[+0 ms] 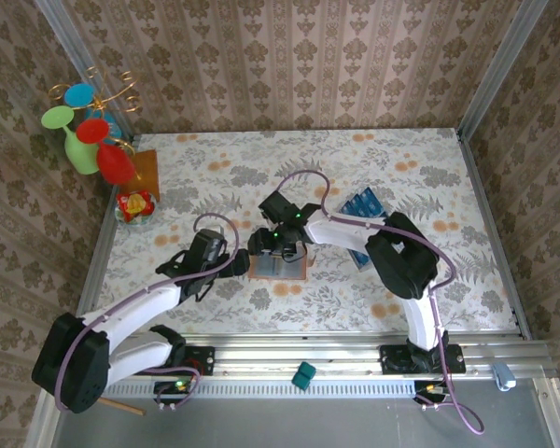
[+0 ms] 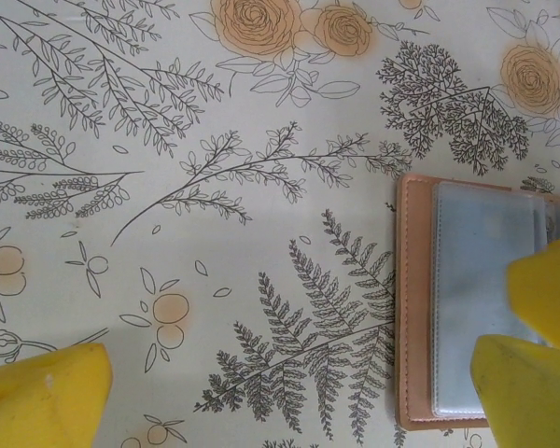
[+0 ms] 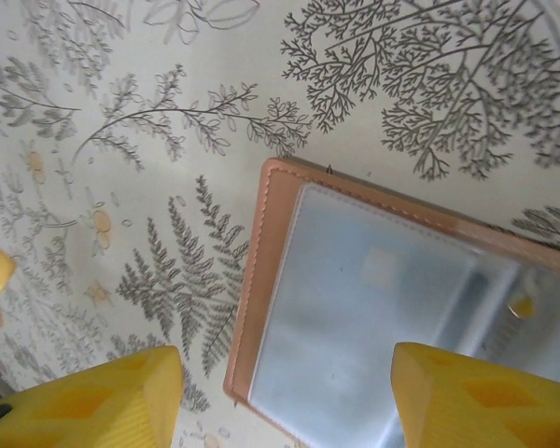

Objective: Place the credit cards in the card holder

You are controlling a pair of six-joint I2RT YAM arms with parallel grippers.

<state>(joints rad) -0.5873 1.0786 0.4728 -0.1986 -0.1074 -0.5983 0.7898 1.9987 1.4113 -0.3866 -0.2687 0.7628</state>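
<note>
Left claw: I saw my left claw (image 2: pixel 289 373) with its yellow fingers (image 2: pixel 47 397) spread as wide as they go. Nothing was between them but the flowery cloth and the card holder's edge.
Where the left claw was: It hung low over the table (image 1: pixel 429 168), just left of the card holder (image 3: pixel 373 299). In its wrist camera, one finger covered a bit of the holder's side. I could not tell if it touched.
Right claw: My right claw (image 3: pixel 285 397) had its fingers apart too, and it was not pinching anything.
Where the right claw was: It hung right above the card holder. One finger was over the cloth and the other was over the holder's clear pocket. The holder's pink edge lay between them.
Card holder: It lay flat and opened up near the middle of the table. I saw a pink-brown rim and a shiny grey-blue pocket facing up.
Inside the pocket: It looked pale and shiny. I could not tell if a card was in it.
Credit cards: The blue credit cards (image 1: pixel 362 203) sat bunched together behind my right arm, well apart from the holder.
Other things: A green vase (image 1: pixel 79 149) stood in the far left corner. An orange square (image 1: pixel 147 170) lay near it. A small teal block (image 1: pixel 303 376) sat on the metal rail between the arm bases.
</note>
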